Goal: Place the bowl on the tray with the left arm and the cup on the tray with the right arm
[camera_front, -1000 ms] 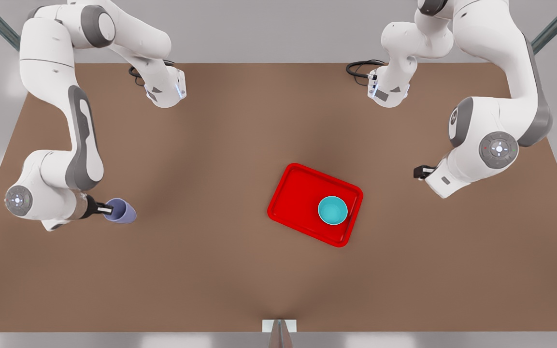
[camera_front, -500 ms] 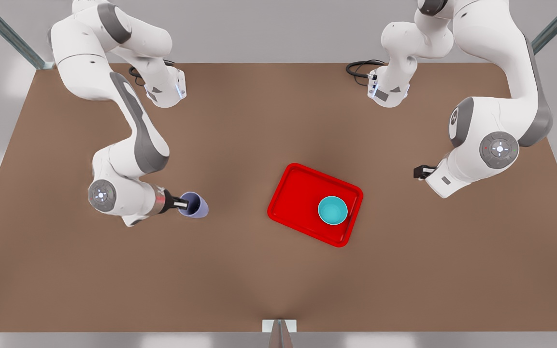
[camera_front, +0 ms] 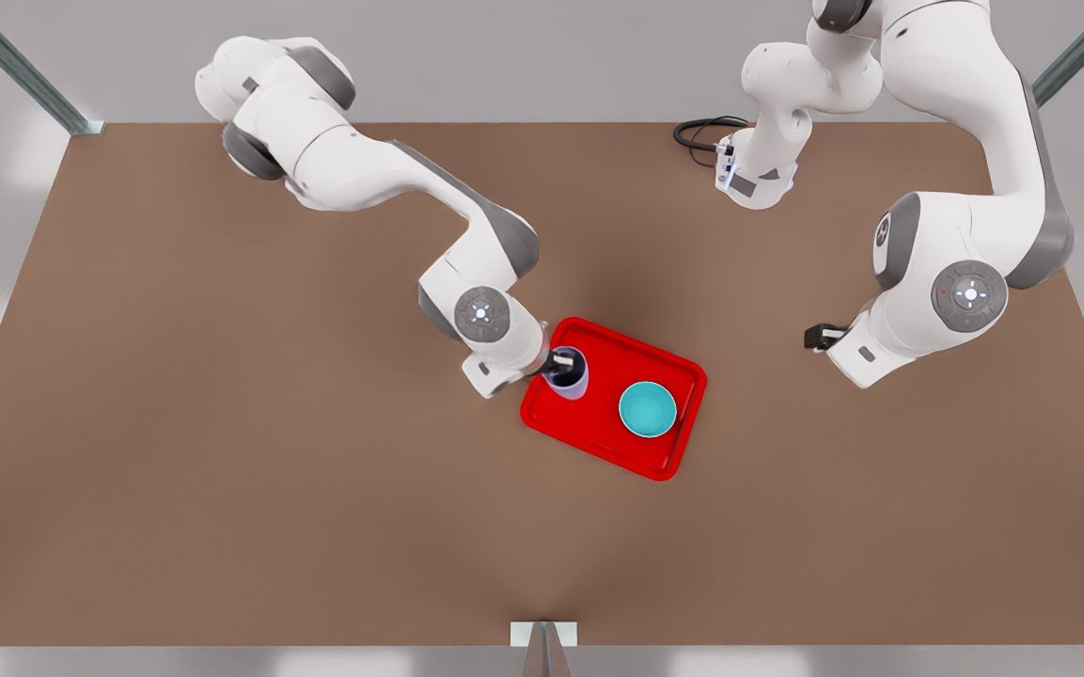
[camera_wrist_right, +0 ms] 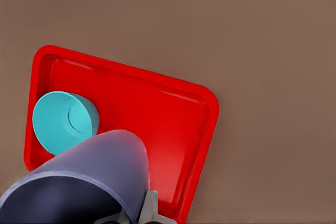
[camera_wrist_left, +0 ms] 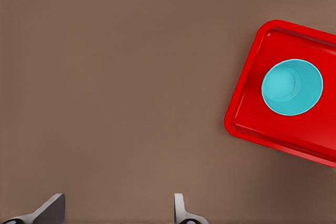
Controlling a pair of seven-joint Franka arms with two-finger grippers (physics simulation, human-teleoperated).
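Observation:
The red tray (camera_front: pixel 598 428) lies on the table right of centre, with the teal bowl (camera_front: pixel 647 409) standing in its end toward the front view's right. My right gripper (camera_front: pixel 556 362), on the arm from the front view's left, is shut on the rim of the lavender cup (camera_front: pixel 570 376) over the tray's other end. The right wrist view has the cup (camera_wrist_right: pixel 89 177) close up above the tray (camera_wrist_right: pixel 168 114) and bowl (camera_wrist_right: pixel 60 121). My left gripper (camera_front: pixel 819 336) waits open to the right of the tray. Its fingers (camera_wrist_left: pixel 52 208) stand apart over bare table, away from the tray (camera_wrist_left: pixel 252 119) and bowl (camera_wrist_left: pixel 292 87).
The brown table (camera_front: pixel 222 470) stretches wide to the front view's left and front. Black cables (camera_front: pixel 697 132) lie at the back edge by the arm base. A small metal post (camera_front: pixel 543 649) stands at the front edge.
My right arm has swung from the front view's left across the table to the tray, carrying the cup. The bowl, tray and left arm have stayed put.

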